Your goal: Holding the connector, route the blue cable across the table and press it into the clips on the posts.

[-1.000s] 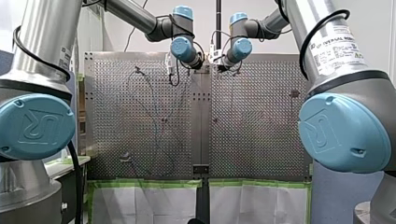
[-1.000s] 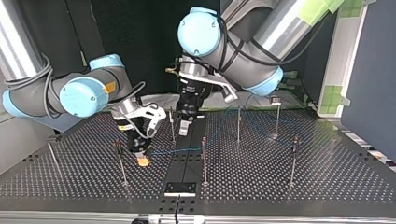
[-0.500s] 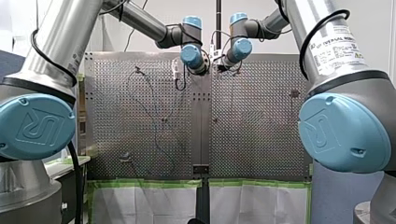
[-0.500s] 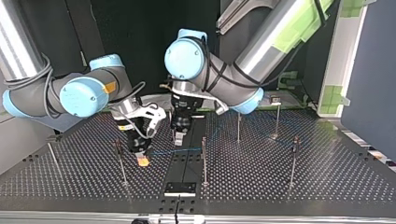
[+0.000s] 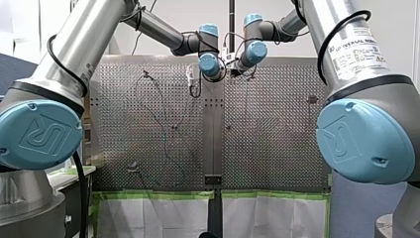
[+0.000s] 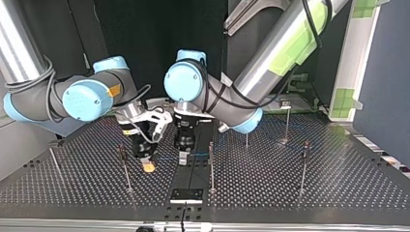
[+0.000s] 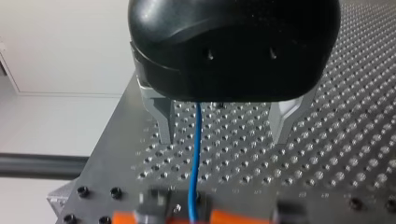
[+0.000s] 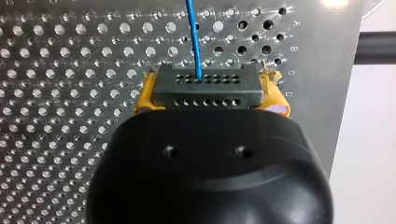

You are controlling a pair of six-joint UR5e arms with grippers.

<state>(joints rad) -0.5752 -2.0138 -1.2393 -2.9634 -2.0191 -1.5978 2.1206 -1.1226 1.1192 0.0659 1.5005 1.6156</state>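
Observation:
My right gripper (image 8: 210, 95) has yellow pads, and they are shut on a grey connector (image 8: 208, 88) with rows of holes. The blue cable (image 8: 194, 37) leaves the connector's face and runs ahead over the perforated table. In the top view my right gripper (image 6: 146, 164) hangs low beside a post, and my left gripper (image 6: 183, 157) stands close beside it. My left gripper (image 7: 224, 128) is open. The cable (image 7: 195, 158) passes between its metal fingers (image 7: 163, 121), untouched and nearer one of them. Ahead of it the other gripper's orange pads show.
Several thin posts with clips stand on the table (image 6: 338, 188), among them one (image 6: 211, 166) beside my left gripper and one (image 6: 124, 169) beside my right. A black plate (image 6: 186, 195) lies at the near edge. Slack cable (image 5: 163, 134) loops across the front view's left panel.
My left arm has swung toward my right gripper and come lower, so its fingers now straddle the cable. My right gripper has stayed put with the connector.

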